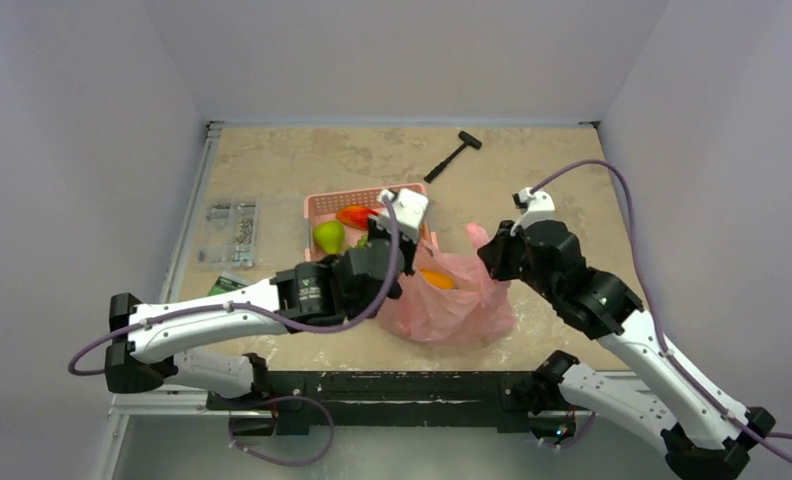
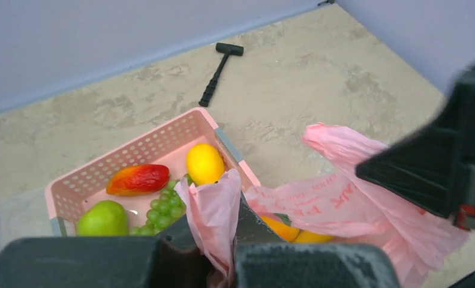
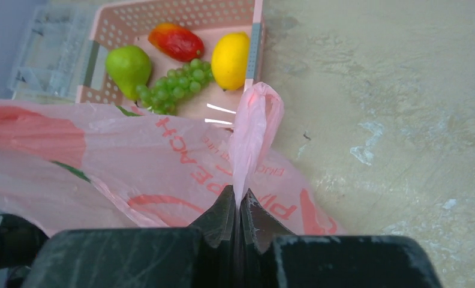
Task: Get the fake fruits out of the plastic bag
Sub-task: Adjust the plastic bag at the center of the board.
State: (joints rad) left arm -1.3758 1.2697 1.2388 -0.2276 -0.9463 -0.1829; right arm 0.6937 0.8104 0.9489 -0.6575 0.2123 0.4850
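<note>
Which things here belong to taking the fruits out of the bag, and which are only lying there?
Job: plastic bag; orange fruit inside it; left fingers and right fingers, each shut on the bag.
Lying about: pink basket with pear and grapes; black hammer; clear parts box.

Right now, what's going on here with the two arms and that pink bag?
Both arms have hold of the pink plastic bag. The left claw is shut on a bunched fold at the side nearest the pink basket. The right claw is shut on a handle loop at the opposite side, with the bag between them. An orange fruit shows inside the bag; it is not out yet. The basket holds a green pear and grapes, among other fruit.
</note>
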